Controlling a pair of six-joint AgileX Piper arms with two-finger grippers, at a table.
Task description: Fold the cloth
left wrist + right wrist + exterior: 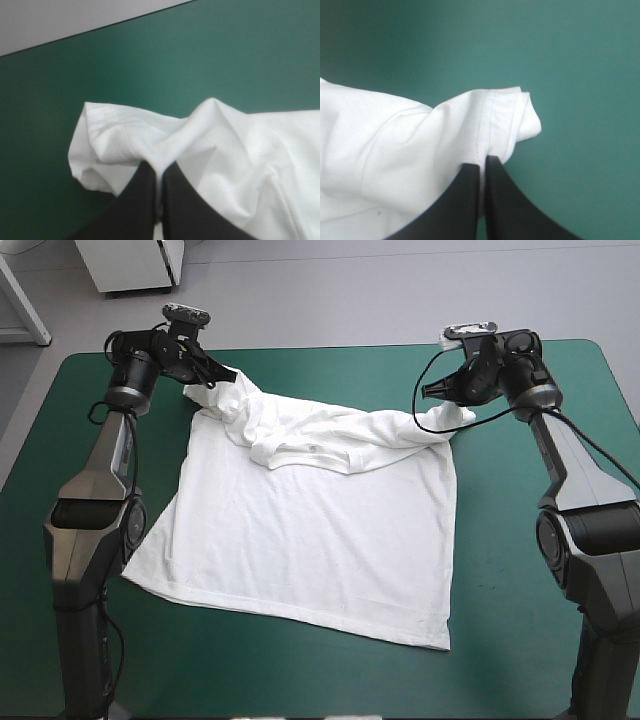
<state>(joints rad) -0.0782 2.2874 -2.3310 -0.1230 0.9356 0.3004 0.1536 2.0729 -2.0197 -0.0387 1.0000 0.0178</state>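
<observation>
**Both far corners pinched; the shirt's body lies nearward of the fingers**

Finding 1: The T-shirt (310, 530) lies spread on the teal-green cover (520, 570). Its collar end is bunched towards the far edge and its hem (290, 605) is towards the near edge.

Finding 2: My left gripper (159, 167) is all but closed, with a ridge of white cloth pinched between its black fingers at the far left corner. My right gripper (482, 162) is in the same state on the far right corner, where a stitched sleeve edge rises just ahead of the tips.

Finding 3: From both grips the cloth runs away towards the near edge, so its long axis runs far to near. The hem sits askew, its right corner nearer the near edge than its left.

Judgement: The fold will depend on letting both corners go together at the far side. Each arm is over its own corner, so neither has the advantage.
</observation>
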